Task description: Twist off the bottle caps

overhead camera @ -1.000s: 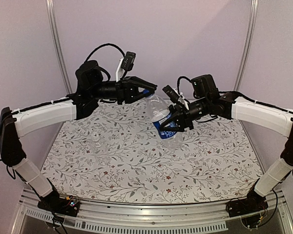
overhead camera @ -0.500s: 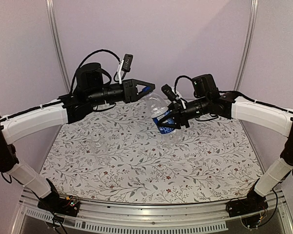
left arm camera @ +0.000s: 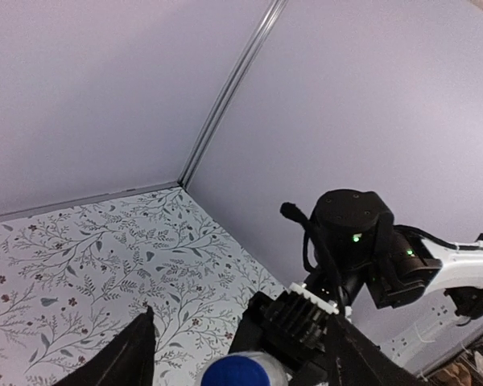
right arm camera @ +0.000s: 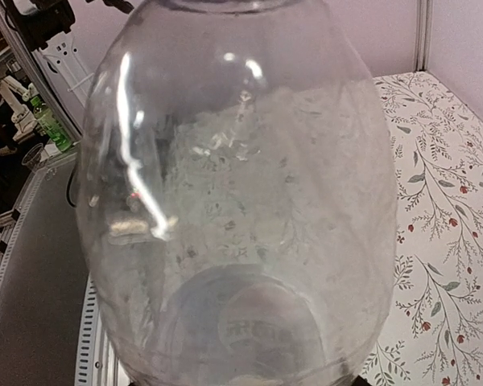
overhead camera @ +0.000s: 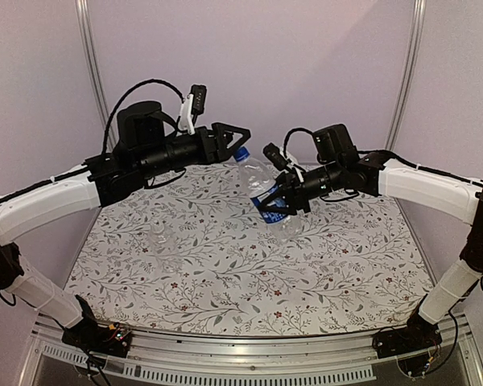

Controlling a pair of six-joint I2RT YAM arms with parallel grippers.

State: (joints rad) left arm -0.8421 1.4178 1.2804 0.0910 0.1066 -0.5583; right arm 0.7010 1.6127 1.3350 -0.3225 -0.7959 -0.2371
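My right gripper (overhead camera: 278, 201) is shut on the label band of the taller bottle (overhead camera: 266, 189) and holds it tilted above the table, neck pointing up and left. The bottle's clear body (right arm camera: 241, 201) fills the right wrist view and hides that gripper's fingers. The bright blue cap (overhead camera: 241, 152) sits on the neck. My left gripper (overhead camera: 243, 145) is open, with one finger on each side of the blue cap (left arm camera: 243, 371) and a gap showing on both sides. The shorter clear bottle (overhead camera: 163, 239) stands upright on the table at the left. Its pale cap is too faint to make out.
The table (overhead camera: 225, 281) is covered with a floral cloth. Pale walls with metal corner posts (overhead camera: 92, 72) close it in at the back and sides. The right arm's wrist (left arm camera: 350, 233) hangs close behind the held bottle in the left wrist view.
My left gripper was shut on the blue cap and has now opened around it. Its wrist has turned and moved slightly. The right gripper and the bottle have shifted a little.
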